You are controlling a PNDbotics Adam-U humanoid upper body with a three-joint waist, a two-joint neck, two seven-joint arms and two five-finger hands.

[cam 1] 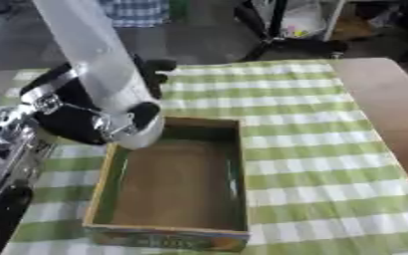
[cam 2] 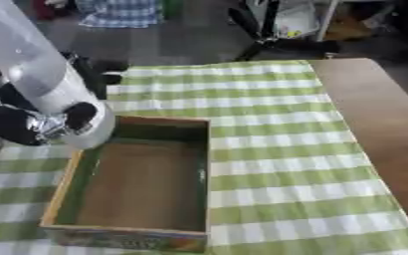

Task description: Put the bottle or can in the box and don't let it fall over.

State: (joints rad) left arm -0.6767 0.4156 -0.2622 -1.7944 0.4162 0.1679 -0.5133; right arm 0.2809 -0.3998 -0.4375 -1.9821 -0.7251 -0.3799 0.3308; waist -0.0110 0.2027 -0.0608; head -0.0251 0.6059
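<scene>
Bottle held tilted over the box's far-left corner.
Left robot hand [cam 1: 77, 112] wraps the bottle [cam 1: 99, 64]; its base overhangs the box [cam 1: 234, 164] rim, top leaning away.

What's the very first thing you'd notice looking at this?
A tall white bottle, held at a tilt in the robot's left hand, fills the upper left, its lower end over the far left corner of the box. The box sits in the middle of a green-and-white checked cloth, and nothing shows inside it. The right hand isn't visible.
</scene>
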